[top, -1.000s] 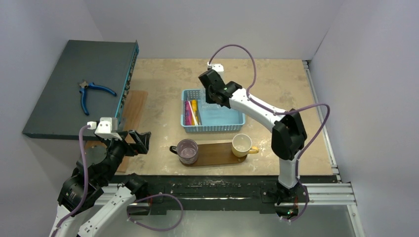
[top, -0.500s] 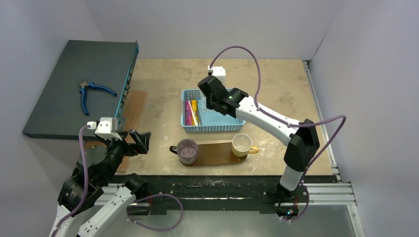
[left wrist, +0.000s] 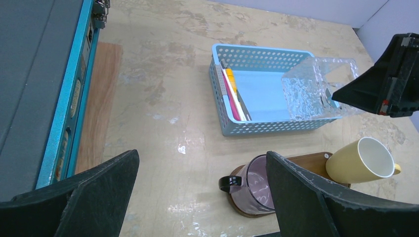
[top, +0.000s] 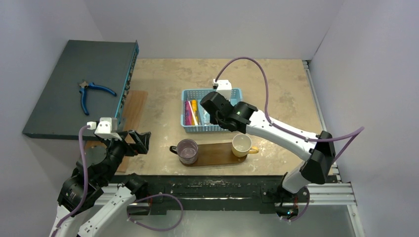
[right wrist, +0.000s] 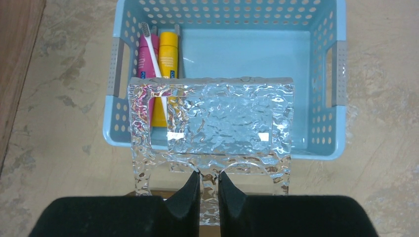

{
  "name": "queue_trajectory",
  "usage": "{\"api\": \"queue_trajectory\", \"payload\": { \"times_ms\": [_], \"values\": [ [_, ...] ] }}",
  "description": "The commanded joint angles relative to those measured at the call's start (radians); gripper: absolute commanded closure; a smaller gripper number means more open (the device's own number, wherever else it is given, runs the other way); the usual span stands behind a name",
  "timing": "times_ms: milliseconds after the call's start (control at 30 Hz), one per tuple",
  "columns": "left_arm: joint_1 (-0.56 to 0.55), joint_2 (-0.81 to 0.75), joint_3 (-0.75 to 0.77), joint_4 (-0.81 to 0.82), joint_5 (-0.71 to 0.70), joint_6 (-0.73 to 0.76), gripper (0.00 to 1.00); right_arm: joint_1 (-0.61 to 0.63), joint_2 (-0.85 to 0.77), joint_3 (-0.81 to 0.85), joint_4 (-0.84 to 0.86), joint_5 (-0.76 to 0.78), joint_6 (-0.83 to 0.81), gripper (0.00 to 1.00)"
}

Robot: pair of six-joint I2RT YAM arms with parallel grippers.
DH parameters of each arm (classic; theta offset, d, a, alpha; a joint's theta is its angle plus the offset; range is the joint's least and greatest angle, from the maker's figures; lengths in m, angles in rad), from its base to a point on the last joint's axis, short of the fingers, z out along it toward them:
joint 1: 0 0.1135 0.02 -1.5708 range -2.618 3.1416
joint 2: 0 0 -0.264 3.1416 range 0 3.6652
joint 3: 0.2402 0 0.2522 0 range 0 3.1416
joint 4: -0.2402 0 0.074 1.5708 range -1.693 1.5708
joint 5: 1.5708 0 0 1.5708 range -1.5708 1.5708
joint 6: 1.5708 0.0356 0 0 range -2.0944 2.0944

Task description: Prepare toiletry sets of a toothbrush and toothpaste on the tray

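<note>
The dark brown tray (top: pixel 215 154) lies near the front, with a mug at each end. The pale toothbrush (right wrist: pixel 151 49), pink tube (right wrist: pixel 144 57) and yellow tube (right wrist: pixel 168 49) lie at the left end of the blue basket (top: pixel 212 128). They also show in the left wrist view, the toothbrush (left wrist: pixel 232 94) among them. My right gripper (right wrist: pixel 209 177) is shut on the edge of a clear textured plastic container (right wrist: pixel 217 118) and holds it above the basket's near side. My left gripper (left wrist: pixel 201 157) is open and empty at the front left.
A translucent purple mug (top: pixel 188 150) and a yellow mug (top: pixel 242 144) stand on the tray. A dark box (top: pixel 74 59) with blue-handled pliers (top: pixel 91 91) on it sits at the left. A lighter wooden board (top: pixel 134 106) lies beside the box.
My right arm has swung from the basket's far side toward the front, carrying the clear container over the basket's near part. The left arm has not moved.
</note>
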Motion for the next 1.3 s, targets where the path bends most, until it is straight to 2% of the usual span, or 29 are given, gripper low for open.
{"api": "queue_trajectory", "payload": {
  "times_ms": [0,367,933,1267],
  "values": [
    [0.001,0.002,-0.003,0.036,0.022,0.001,0.0,0.027,-0.079,-0.041,-0.008,-0.006,0.067,1.0],
    [0.002,-0.003,-0.004,0.035,0.026,-0.001,0.0,0.126,-0.158,-0.157,-0.054,-0.041,0.185,1.0],
    [0.001,-0.006,-0.003,0.036,0.029,-0.003,0.0,0.202,-0.097,-0.227,-0.097,-0.013,0.343,1.0],
    [0.003,-0.006,-0.004,0.036,0.029,-0.002,0.0,0.218,-0.058,-0.241,-0.089,-0.016,0.37,1.0]
  ]
}}
